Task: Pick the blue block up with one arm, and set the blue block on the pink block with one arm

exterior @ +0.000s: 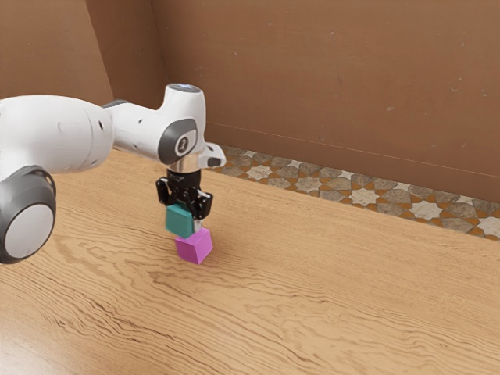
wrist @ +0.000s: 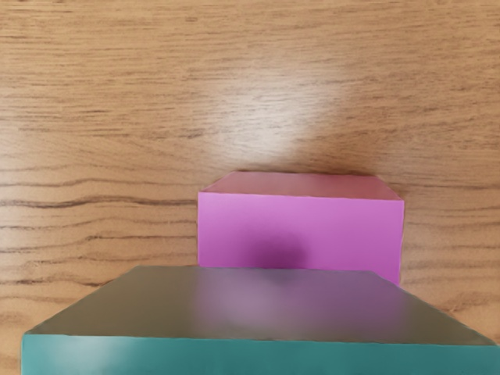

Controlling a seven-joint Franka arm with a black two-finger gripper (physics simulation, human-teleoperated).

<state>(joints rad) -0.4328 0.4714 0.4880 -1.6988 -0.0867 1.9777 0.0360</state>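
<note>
Pickup looks done: the black gripper (exterior: 185, 208) is clamped on the blue block (exterior: 180, 221), which reads more teal than blue, with one finger on each of two opposite sides. The block is off the wooden table (exterior: 328, 297). It hangs directly at the pink block (exterior: 195, 247), low enough that in the exterior view its lower edge meets the pink top. Whether the two touch or a sliver of air remains cannot be told.

In the wrist view, the held block (wrist: 258, 328) sits just under the hand and the pink block (wrist: 301, 234) shows beyond it, not wholly covered. That suggests the blue block is a little off centre over its target.

What is left, by this judgement, is the last part of the task: settle the blue block squarely on the pink one, part the fingers, and lift away without nudging the stack.
</note>
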